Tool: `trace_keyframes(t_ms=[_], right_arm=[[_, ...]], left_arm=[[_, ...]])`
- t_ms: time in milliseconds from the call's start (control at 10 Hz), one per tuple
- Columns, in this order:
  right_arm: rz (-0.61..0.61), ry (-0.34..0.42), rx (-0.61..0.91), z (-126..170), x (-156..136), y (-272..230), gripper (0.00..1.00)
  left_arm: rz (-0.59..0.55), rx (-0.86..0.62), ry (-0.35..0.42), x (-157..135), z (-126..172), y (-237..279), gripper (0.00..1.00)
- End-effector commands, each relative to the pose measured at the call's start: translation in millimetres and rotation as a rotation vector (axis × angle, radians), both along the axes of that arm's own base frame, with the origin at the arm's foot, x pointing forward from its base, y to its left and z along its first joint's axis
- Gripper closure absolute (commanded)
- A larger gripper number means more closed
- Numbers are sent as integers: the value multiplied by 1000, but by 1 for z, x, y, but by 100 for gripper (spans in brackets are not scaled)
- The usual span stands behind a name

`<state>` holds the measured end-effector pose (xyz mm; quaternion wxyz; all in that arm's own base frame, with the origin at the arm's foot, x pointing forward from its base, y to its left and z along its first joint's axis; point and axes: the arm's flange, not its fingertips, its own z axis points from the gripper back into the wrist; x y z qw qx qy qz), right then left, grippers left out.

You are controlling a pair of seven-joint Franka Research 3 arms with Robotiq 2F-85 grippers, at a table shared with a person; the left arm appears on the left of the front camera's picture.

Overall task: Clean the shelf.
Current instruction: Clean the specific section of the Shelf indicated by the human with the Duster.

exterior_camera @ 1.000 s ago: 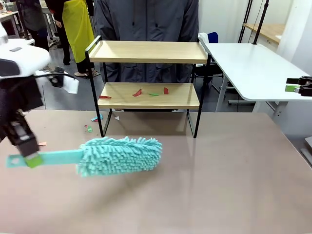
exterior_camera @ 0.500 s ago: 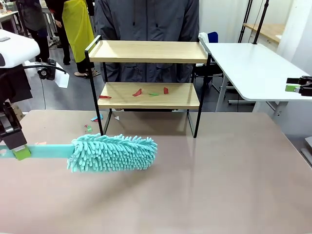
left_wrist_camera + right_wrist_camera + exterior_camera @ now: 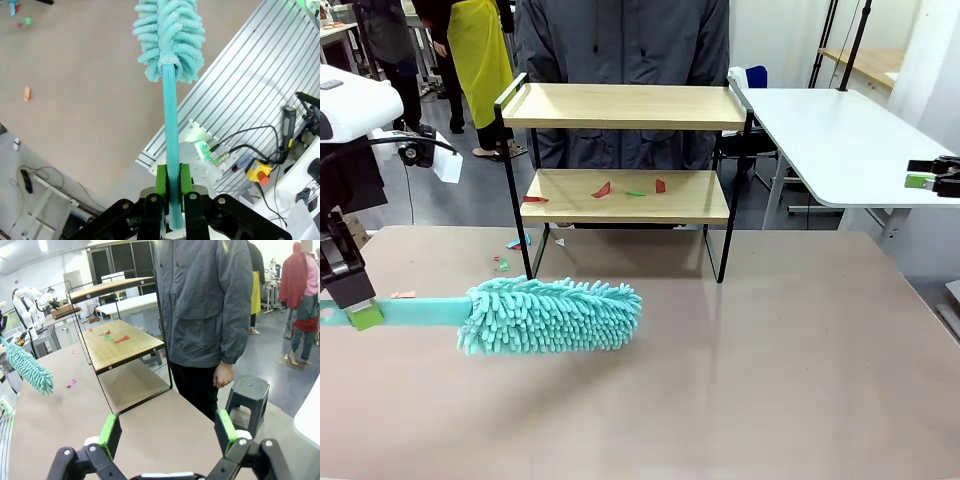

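The shelf stands at the table's far middle, a two-tier rack of light boards in a black frame. Red and green paper scraps lie on its lower board; the top board is bare. A teal fluffy duster hangs low over the table in front of the shelf's left leg. My left gripper is shut on its flat handle at the far left. In the left wrist view the green pads clamp the handle below the duster head. My right gripper is open, off the table's right side.
A person in a grey jacket stands right behind the shelf. Small scraps lie on the brown table by the shelf's left leg, and an orange one lies near the left edge. A white table stands at the right.
The left gripper and duster shifted left and rose slightly a second ago, then held still. The right gripper has not moved.
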<state>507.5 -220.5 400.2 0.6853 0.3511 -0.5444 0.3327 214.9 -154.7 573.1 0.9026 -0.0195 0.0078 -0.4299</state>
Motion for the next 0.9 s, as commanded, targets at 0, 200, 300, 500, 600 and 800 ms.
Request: trace_keyframes(t_ms=[0, 200, 300, 500, 600, 800], right_arm=[[-3, -6, -4, 3, 0, 2, 0], [-3, -6, -4, 3, 0, 2, 0], [-3, -6, -4, 3, 0, 2, 0], [-3, -6, -4, 3, 0, 2, 0], [-3, -6, -4, 3, 0, 2, 0], [-3, -6, -4, 3, 0, 2, 0]], left_arm=[[14, -10, 0, -3, 0, -1, 87], [14, -10, 0, -3, 0, -1, 87], [14, -10, 0, -3, 0, -1, 87], [14, -10, 0, -3, 0, -1, 87], [14, -10, 0, -3, 0, -1, 87], [14, -10, 0, -3, 0, -1, 87]])
